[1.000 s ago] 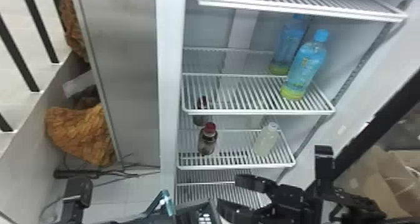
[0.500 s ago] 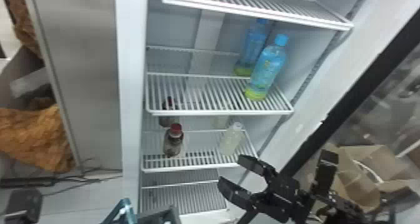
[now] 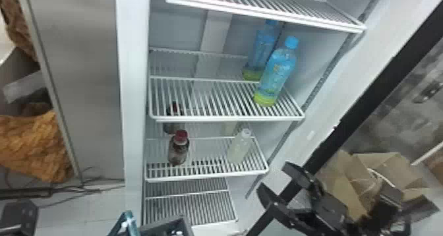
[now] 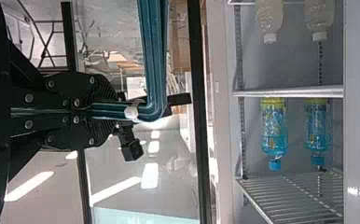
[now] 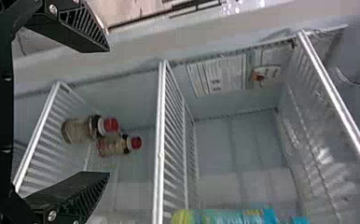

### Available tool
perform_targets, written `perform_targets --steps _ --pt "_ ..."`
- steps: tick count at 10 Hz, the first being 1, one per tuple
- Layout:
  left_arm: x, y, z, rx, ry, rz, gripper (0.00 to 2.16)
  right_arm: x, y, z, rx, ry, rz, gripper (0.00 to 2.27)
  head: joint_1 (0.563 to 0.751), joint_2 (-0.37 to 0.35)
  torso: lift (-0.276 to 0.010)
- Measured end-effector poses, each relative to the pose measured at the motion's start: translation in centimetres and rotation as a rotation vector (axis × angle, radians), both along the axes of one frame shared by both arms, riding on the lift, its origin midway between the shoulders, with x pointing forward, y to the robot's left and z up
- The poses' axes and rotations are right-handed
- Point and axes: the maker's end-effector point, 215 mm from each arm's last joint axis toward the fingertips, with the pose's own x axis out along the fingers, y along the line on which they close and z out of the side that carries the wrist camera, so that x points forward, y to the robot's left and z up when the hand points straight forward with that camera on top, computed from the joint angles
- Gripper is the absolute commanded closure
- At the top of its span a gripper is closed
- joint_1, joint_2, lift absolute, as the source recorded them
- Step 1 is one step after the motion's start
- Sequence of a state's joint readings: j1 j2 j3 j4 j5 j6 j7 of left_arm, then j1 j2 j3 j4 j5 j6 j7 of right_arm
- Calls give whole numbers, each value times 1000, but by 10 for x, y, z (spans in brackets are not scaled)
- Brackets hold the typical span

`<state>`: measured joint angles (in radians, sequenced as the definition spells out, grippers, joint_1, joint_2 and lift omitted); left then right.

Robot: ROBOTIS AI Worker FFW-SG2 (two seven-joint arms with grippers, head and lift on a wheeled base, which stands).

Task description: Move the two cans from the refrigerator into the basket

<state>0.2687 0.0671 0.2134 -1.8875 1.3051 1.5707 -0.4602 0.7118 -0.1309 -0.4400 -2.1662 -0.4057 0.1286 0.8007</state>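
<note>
Left gripper (image 4: 107, 110): clamped on the basket's teal handle (image 4: 152, 60).
Basket (image 3: 164, 222): low before the refrigerator (image 3: 133, 103), cut off below; contents hard to make out.
Right gripper (image 5: 107, 112): fingers apart, empty; on the move by the refrigerator.
Top shelf (image 3: 263, 15): something at its cut-off upper part, unclear.
Cans: cannot tell where; perhaps up there.

Two blue bottles (image 3: 278, 70) with yellow-green bases stand one behind the other in the head view; below, two red-capped bottles (image 3: 178, 150) occupy the left, two pale bottles (image 3: 239, 149) the right. Crumpled orange-brown material (image 3: 36, 146) lies far left, opened cardboard (image 3: 382, 166) lower right.
</note>
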Motion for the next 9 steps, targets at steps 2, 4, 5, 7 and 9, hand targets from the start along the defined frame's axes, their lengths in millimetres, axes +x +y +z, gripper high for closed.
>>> perform_targets --steps 2,4,5,7,9 --pt "0 0 0 -1 1 1 1197 -12 -33 -2 -34 -42 -94 108 695 -350 -35" --pt "0 0 1 -4 1 2 1197 -26 -54 -7 -38 -81 -162 108 695 -350 -35" --pt "0 1 1 -4 2 3 1197 -33 -60 -9 -39 -88 -184 108 695 -350 -35" --pt "0 1 1 -5 3 4 1197 -45 -69 -20 -28 -81 -220 108 695 -350 -35" --pt "-1 1 0 -7 5 7 1197 -50 -72 -22 -23 -77 -239 108 695 -350 -35"
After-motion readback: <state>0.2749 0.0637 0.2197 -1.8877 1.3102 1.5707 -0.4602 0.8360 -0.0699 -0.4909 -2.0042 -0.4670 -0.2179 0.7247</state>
